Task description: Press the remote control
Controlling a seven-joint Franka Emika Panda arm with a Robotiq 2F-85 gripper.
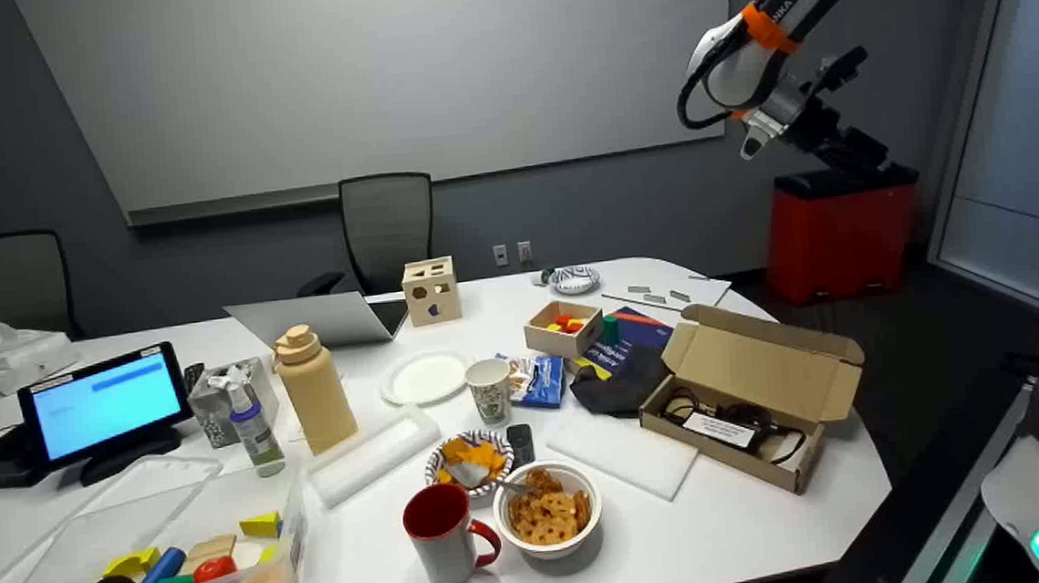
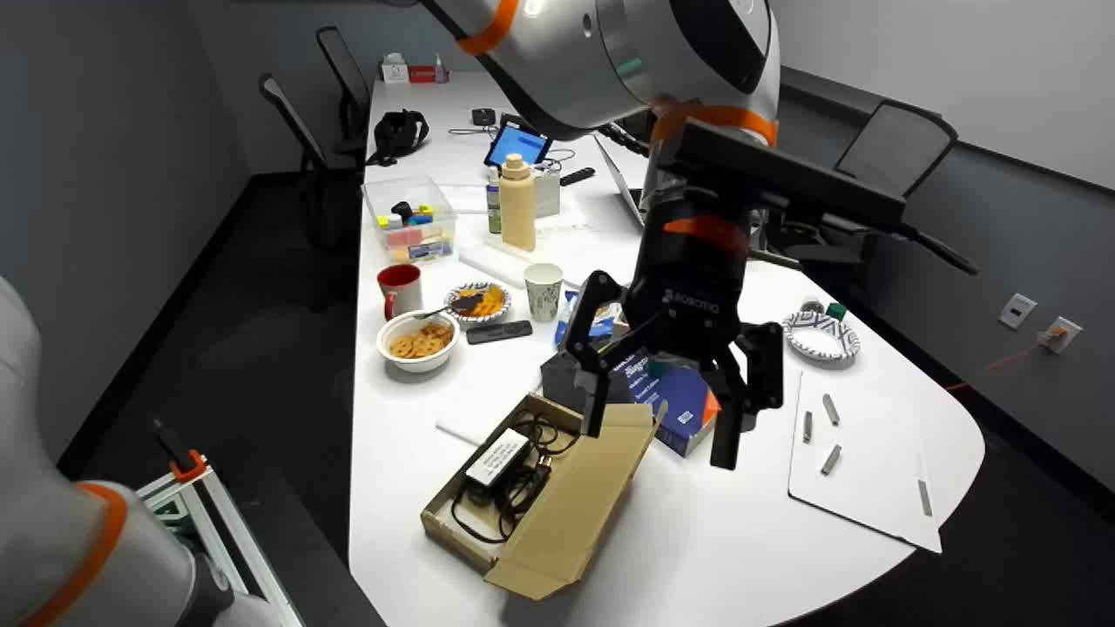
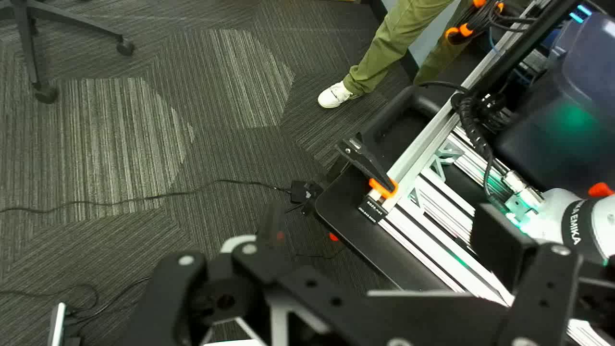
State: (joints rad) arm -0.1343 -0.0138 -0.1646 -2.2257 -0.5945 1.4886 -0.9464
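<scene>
- Gripper hangs high, its fingers apart, holding nothing.
- Remote lies flat on the table just beside the patterned bowl, well apart from the gripper.
- I judge this the approach step; nothing looks pressed yet.
- Next, I should swing over the remote, bring the fingers together and push gently down.

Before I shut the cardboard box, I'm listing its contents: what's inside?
In an exterior view, the open cardboard box holds a white-labelled black block, probably a power adapter, and black cables. Whatever lies under them is covered.
</scene>
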